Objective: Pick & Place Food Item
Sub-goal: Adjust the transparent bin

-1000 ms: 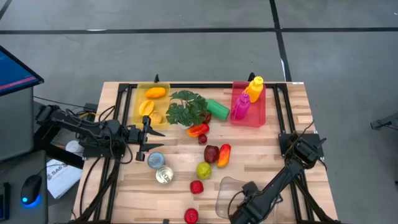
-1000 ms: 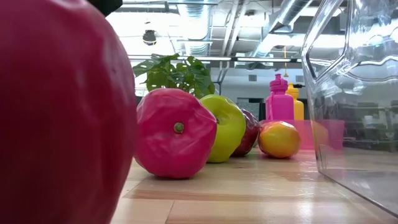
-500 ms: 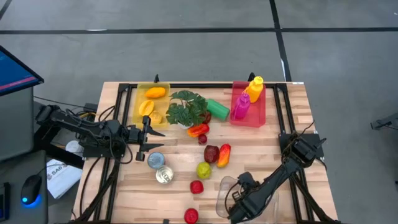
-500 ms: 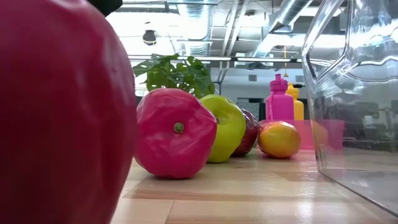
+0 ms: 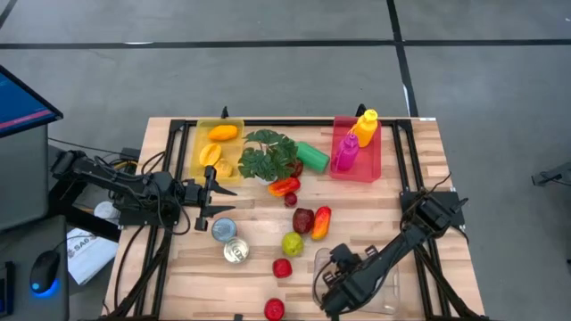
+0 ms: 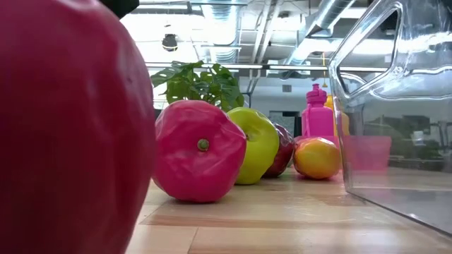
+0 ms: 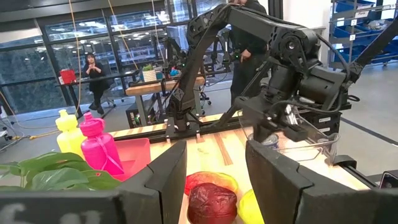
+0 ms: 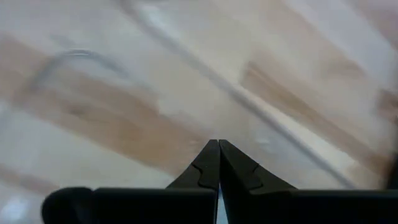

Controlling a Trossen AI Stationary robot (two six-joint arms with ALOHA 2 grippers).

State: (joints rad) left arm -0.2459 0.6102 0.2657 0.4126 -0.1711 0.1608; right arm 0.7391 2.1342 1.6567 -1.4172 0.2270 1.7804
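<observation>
Two arms are on my screens, and only the right one is down among the goods. My right gripper [image 5: 331, 301] sits low at the near edge of the wooden table [image 5: 393, 192], its fingers [image 8: 217, 163] pressed tight together; it sits at the rim of the clear plastic container [image 5: 357, 282], and I cannot tell whether a wall is pinched between them. From the table-level camera that container's wall [image 6: 395, 106] fills the right side and looks tilted.

My left gripper [image 5: 212, 195] waits over the table's left side, near the yellow tray [image 5: 198, 143], with its jaws partly open and nothing between them.

Loose food lies in the middle of the table: a green apple [image 5: 293, 242], a small red fruit [image 5: 283, 267] just nearer the front, another red one [image 5: 275, 308] at the front edge, a dark red fruit [image 5: 303, 219] touching a red-and-yellow mango [image 5: 321, 221], and a red-orange pepper [image 5: 284, 186] beside the leafy plant [image 5: 267, 153]. Two tins [image 5: 230, 241] stand left of the apple. Yellow and pink bottles [image 5: 353, 141] stand in the pink tray [image 5: 373, 165].
</observation>
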